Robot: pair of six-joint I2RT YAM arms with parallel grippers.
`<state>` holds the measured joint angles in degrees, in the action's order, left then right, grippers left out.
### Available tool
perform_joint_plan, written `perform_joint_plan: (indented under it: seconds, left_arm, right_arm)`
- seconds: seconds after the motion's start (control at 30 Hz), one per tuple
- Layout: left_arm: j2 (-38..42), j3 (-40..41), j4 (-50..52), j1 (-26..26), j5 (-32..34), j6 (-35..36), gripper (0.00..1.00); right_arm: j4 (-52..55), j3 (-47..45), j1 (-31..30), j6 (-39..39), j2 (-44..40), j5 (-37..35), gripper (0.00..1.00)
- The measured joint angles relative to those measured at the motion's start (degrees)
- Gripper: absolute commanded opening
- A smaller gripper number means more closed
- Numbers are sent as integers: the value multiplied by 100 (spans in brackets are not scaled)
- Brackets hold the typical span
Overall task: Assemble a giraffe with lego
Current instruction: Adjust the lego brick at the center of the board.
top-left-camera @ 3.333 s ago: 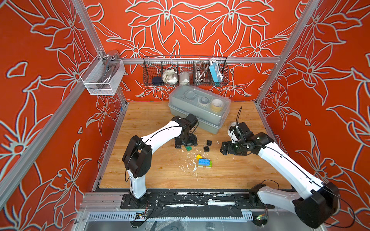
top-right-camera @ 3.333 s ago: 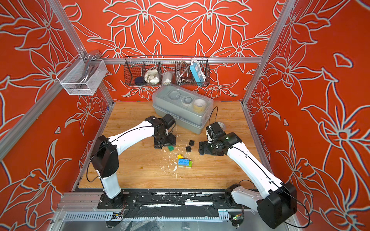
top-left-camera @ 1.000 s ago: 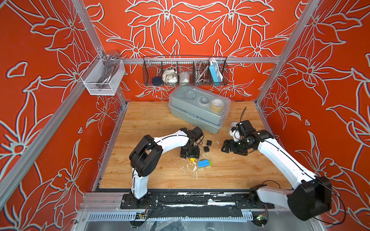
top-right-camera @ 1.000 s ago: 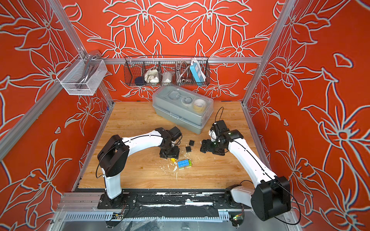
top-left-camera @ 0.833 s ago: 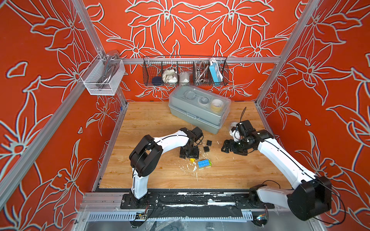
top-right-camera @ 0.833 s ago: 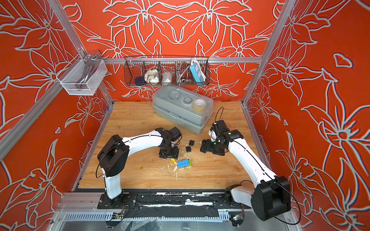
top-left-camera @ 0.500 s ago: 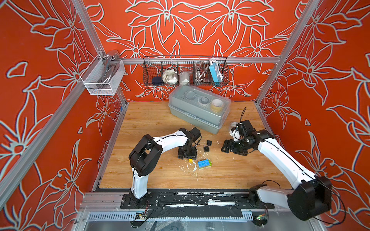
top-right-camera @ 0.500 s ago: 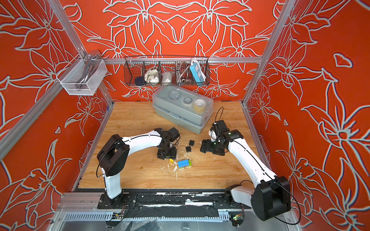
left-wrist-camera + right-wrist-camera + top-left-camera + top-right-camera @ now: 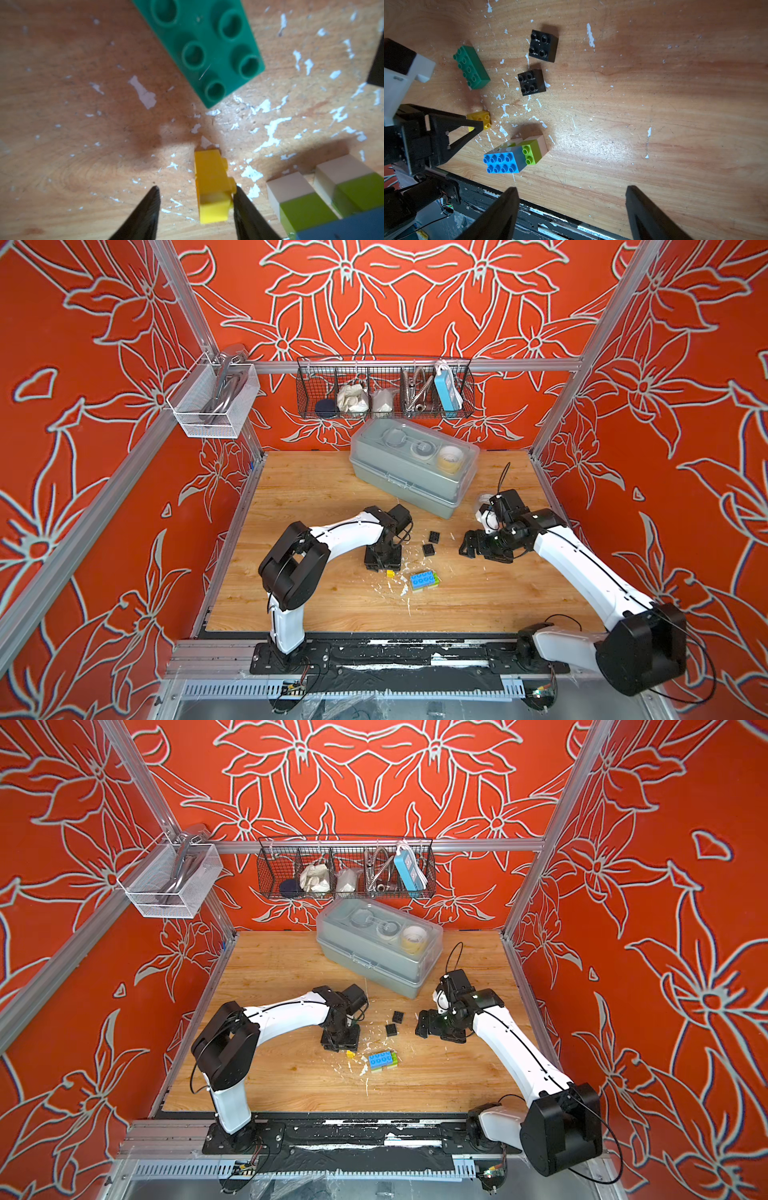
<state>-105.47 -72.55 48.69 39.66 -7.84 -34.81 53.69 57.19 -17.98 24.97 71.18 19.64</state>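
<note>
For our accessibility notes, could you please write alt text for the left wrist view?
The left gripper, jaws open, straddles a yellow brick on the wooden table, one finger touching its studs. A dark green brick lies beyond.

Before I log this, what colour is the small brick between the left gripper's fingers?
Yellow; the brick shows best in the left wrist view.

Tabletop (image 9: 478, 605) lies open in front of the lego (image 9: 423, 580); a grey box (image 9: 409, 479) blocks the back.
</note>
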Motion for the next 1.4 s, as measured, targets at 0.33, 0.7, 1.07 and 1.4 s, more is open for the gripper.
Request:
perform_joint_plan:
  seconds: [0.33,0.7,1.07,1.4]
  left_arm:
    - [225,225,-81,-87,-72,-17,45]
    - [225,455,-238,-195,-103,-13,40]
    - [315,638,-391,-348,-184,-17,39]
    - [588,1191,-748,-710,-623,-144,0]
  right_arm:
    - [-15,0,0,-2,9,0,84]
    - [-15,0,0,-2,9,0,84]
    - [-15,0,0,0,9,0,84]
    - [-13,0,0,0,9,0,83]
